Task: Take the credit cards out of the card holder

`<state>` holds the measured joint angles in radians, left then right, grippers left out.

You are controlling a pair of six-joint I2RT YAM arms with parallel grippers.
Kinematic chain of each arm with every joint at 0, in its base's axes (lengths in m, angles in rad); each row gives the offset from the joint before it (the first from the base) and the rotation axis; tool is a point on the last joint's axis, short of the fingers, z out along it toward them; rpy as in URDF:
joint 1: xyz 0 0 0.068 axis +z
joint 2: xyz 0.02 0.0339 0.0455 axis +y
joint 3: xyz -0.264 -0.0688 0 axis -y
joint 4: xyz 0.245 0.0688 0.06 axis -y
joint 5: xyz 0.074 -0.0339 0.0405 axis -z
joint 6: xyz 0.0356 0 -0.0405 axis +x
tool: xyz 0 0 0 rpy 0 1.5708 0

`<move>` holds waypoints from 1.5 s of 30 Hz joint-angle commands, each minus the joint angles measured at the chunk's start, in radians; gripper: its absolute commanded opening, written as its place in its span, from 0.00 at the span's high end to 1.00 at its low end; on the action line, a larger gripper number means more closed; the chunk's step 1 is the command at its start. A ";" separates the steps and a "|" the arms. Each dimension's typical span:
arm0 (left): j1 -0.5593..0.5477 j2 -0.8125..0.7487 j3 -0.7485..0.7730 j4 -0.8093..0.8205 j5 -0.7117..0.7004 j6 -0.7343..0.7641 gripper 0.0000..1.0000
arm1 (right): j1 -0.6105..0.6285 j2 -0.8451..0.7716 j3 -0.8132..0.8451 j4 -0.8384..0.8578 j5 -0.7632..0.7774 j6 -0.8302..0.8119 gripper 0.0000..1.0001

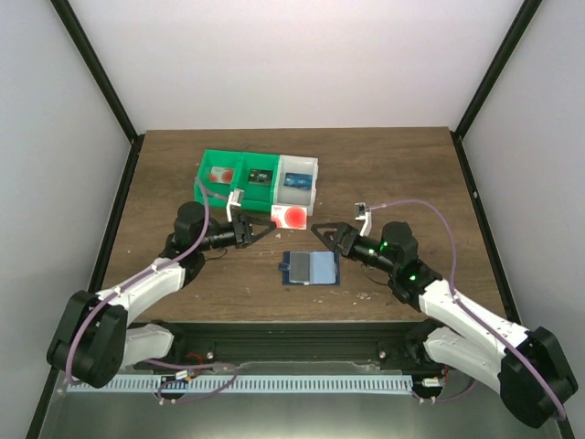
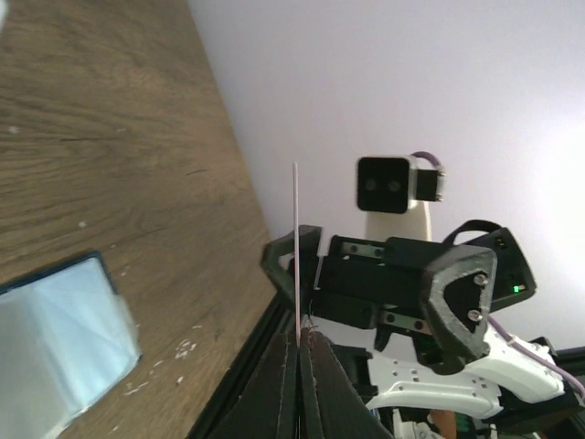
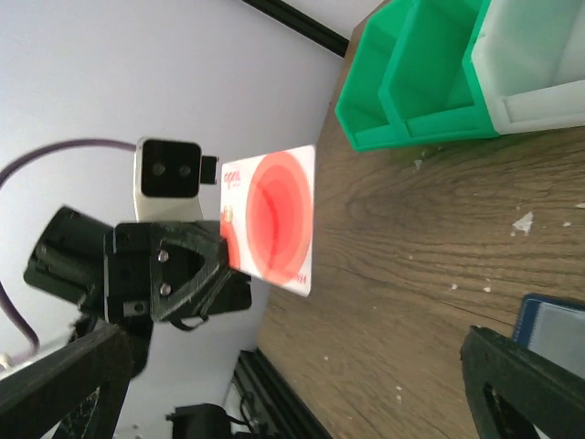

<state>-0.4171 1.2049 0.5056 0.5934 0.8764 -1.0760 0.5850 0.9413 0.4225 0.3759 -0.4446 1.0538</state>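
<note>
Credit card (image 1: 291, 217) is hanging up off the table (image 1: 402, 174), with the left claw (image 1: 271, 223) clamping tight on one edge and the red spot facing the right wrist camera. Right claw (image 1: 323, 234) is standing wide open just beside the card, gripping nothing. Card holder (image 1: 311, 267) is lying flat on the table between the two arms, pale pocket panel facing up. Table is showing dark wood grain, with white specks near the holder. Green and white bins (image 1: 260, 176) are sitting just behind the card. Plain pale walls (image 1: 274, 55) and black frame posts (image 1: 96, 69) are boxing the cell in.
</note>
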 commanded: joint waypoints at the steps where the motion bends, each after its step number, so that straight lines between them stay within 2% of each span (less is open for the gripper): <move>1: 0.069 0.023 0.033 -0.120 0.084 0.094 1.00 | 0.003 -0.049 0.024 -0.139 -0.004 -0.174 0.00; 3: 0.116 0.037 0.062 -0.184 0.118 0.149 1.00 | 0.003 -0.058 0.020 -0.164 -0.003 -0.211 0.00; 9: 0.265 0.081 0.207 -0.527 0.153 0.385 1.00 | 0.003 -0.065 -0.009 -0.196 -0.015 -0.241 0.00; 15: 0.414 0.191 0.356 -0.741 0.147 0.556 1.00 | 0.003 -0.080 -0.019 -0.191 -0.046 -0.250 0.00; 19: 0.511 0.310 0.464 -0.800 0.115 0.607 1.00 | 0.003 -0.099 0.003 -0.252 -0.028 -0.290 0.00; 25: 0.534 0.443 0.682 -0.926 -0.025 0.649 1.00 | 0.003 -0.140 -0.006 -0.234 -0.011 -0.295 0.00; 28: 0.548 0.519 0.843 -1.019 -0.092 0.695 1.00 | 0.003 -0.135 0.021 -0.271 -0.023 -0.318 0.00; 34: 0.558 0.678 1.083 -1.185 -0.137 0.768 1.00 | 0.003 -0.201 -0.006 -0.303 0.027 -0.308 0.00; 38: 0.558 0.732 1.157 -1.251 -0.169 0.802 1.00 | 0.003 -0.233 -0.009 -0.319 0.046 -0.308 0.00; 45: 0.558 0.803 1.151 -1.237 -0.187 0.816 1.00 | 0.003 -0.222 -0.004 -0.317 0.053 -0.295 0.00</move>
<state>0.1390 1.9633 1.6363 -0.6075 0.7143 -0.2970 0.5850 0.7158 0.4015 0.0681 -0.4095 0.7567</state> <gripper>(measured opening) 0.015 0.997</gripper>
